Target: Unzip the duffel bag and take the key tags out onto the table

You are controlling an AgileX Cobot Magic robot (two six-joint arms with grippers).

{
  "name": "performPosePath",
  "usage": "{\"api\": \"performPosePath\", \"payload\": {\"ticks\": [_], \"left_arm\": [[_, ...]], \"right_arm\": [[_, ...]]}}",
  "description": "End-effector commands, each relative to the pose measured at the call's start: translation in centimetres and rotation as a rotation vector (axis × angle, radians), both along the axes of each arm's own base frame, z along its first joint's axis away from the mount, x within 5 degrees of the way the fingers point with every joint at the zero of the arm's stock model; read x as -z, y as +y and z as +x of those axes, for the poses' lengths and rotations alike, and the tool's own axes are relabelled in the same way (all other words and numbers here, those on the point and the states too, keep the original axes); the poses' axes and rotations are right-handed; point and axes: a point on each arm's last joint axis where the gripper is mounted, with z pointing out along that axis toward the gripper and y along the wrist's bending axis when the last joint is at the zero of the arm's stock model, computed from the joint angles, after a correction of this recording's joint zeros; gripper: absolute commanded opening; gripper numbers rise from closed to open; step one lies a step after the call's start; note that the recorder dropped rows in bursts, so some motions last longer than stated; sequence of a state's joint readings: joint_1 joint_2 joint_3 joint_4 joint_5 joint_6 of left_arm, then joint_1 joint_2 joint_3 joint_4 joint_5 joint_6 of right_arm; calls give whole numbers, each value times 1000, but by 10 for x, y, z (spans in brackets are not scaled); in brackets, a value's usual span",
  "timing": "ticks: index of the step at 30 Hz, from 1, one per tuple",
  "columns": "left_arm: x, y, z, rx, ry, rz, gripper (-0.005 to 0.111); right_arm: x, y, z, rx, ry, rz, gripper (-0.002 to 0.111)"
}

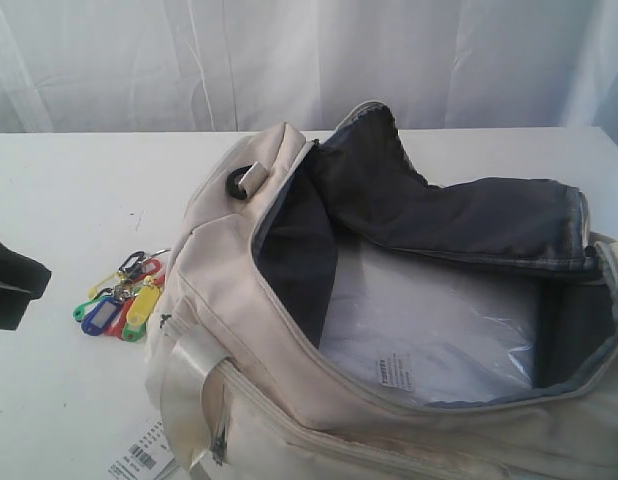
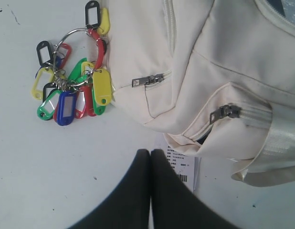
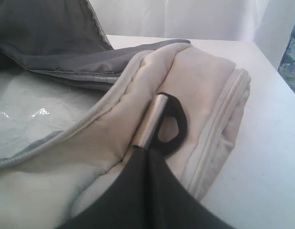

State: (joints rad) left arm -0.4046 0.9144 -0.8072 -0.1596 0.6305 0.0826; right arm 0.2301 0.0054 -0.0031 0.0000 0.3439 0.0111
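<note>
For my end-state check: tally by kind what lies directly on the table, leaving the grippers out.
Duffel bag: 1
Key tag bunch: 1
Paper barcode tag: 1
Total: 3

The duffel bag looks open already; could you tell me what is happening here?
The duffel bag lies unzipped on the table, its dark lining folded back. The key tags are out, lying beside the bag. The left gripper, fingers shut, hangs near the tags; the right gripper, also shut, sits by the black D-ring.
</note>
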Motion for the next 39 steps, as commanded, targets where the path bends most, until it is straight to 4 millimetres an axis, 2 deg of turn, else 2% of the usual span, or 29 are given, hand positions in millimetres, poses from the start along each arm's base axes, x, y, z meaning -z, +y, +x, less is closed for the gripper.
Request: {"api": "performPosePath", "payload": {"ticks": [1, 39], "left_arm": [[1, 0, -2, -7, 11, -10, 0], [-2, 2, -5, -4, -5, -20, 0]], "right_arm": [[0, 0, 0, 4, -13, -8, 0], [0, 0, 0, 4, -13, -8, 0]]}}
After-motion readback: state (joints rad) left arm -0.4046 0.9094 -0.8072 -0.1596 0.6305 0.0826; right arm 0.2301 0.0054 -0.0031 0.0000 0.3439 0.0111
